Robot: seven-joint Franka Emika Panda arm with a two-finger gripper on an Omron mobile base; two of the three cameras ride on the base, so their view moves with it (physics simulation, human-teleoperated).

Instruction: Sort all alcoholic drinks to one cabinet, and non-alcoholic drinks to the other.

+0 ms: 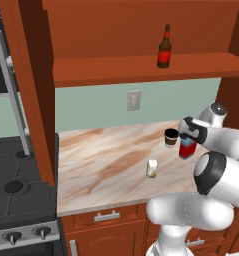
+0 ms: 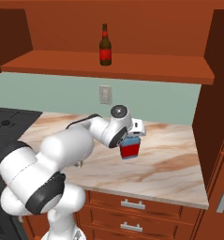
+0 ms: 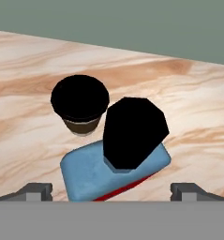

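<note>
Hand view: the hand (image 3: 111, 191) hangs wide over the red bottle (image 3: 117, 161), beside the cup (image 3: 80, 103) on the tabletop (image 3: 29, 70).

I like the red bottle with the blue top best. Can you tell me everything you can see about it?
The squat red bottle with pale-blue shoulders and a black cap stands upright on the marbled brown-and-cream counter, close beside the short dark-brown cup with a black lid; whether they touch is unclear. Its body is wide and boxy with rounded corners, and it looks like smooth plastic. The open gripper sits right above it, one fingertip on each side, not gripping.
</note>
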